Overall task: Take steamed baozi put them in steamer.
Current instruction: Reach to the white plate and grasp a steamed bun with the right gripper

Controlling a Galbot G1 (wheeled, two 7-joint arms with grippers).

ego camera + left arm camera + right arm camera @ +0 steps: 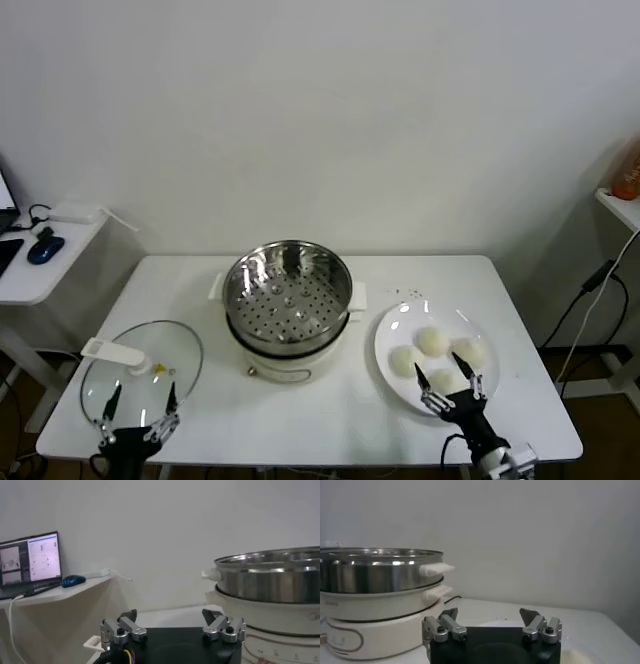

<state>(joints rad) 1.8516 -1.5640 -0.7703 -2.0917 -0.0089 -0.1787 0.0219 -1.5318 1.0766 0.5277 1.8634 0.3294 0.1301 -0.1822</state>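
Note:
The steamer [288, 300], a shiny steel basket with a perforated bottom on a white pot base, stands mid-table with nothing in it. Several cream-white baozi [432, 341] lie on a white plate [392, 325] to its right. My right gripper [438, 368] is open at the plate's near side, its fingers standing over the nearest bun without holding it. In the right wrist view the right gripper [488, 613] is open and empty, with the steamer [375, 575] off to one side. My left gripper [141, 398] waits open at the front left; the left wrist view also shows this gripper [169, 615] empty.
A glass lid [140, 370] with a white handle lies at the table's front left, under the left gripper. A side desk with a blue mouse [45, 248] and a laptop [30, 560] stands to the left. A cable and a shelf with an orange bottle [628, 170] are at the right.

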